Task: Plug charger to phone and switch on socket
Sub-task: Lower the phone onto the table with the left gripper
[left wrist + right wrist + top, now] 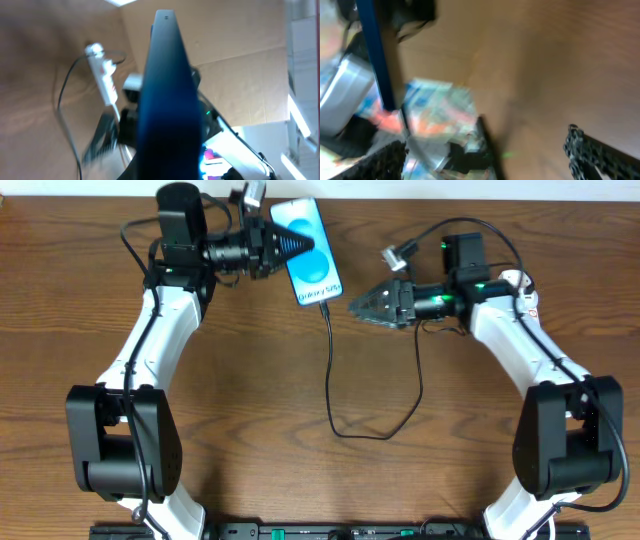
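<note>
So, phone [318, 275] gripped by L gripper [298, 245], jaws shut on its side, at far end of table [250, 380]. R gripper [358, 306] just beside phone's bottom end, jaws wide apart, nothing held. Tip of charger [331, 370] seen at phone's bottom; fully in or not, can't be told. White socket [103, 75] w/ red marks lies near R gripper. Risks: tip tugged out if phone gets moved; small switch missed, or socket shoved away when pressed.
</note>
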Controlling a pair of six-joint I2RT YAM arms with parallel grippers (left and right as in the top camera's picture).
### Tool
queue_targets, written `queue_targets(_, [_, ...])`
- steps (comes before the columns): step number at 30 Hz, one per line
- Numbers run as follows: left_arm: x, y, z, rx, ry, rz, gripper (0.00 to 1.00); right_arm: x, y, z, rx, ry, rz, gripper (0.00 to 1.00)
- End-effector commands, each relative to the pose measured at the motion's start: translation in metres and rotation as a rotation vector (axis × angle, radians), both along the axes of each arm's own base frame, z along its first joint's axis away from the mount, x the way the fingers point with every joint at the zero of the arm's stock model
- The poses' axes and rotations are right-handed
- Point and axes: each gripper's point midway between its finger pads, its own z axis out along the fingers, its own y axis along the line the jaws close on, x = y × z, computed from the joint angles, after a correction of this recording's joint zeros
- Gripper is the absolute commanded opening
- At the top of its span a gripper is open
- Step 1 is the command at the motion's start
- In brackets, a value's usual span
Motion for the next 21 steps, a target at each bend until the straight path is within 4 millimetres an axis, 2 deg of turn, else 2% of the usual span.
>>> queue_targets(1, [-0.003, 0.001, -0.012, 0.056, -0.087, 0.000, 0.07, 0.025, -0.032, -0.030, -0.181, -0.068, -0.130, 0.99])
queue_targets(5, [-0.001, 0.009, -0.050, 0.185, -0.008, 0.076, 0.07, 0.033, -0.049, -0.037, -0.221, -0.059, -0.179, 0.99])
queue_targets(12, [0.004, 0.022, -0.093, 0.346, 0.052, 0.149, 0.07, 0.034, -0.043, -0.047, -0.293, -0.072, -0.186, 0.99])
queue_targets(16, [0.006, 0.024, -0.119, 0.373, 0.104, 0.146, 0.07, 0.035, -0.045, -0.054, -0.365, -0.083, -0.197, 0.99])
queue_targets(20, [0.009, 0.024, -0.149, 0.383, 0.172, 0.133, 0.07, 0.037, -0.057, -0.055, -0.466, -0.085, -0.215, 0.99])
queue_targets(21, [0.011, 0.024, -0.163, 0.387, 0.196, 0.129, 0.07, 0.037, -0.064, -0.054, -0.520, -0.088, -0.216, 0.99])
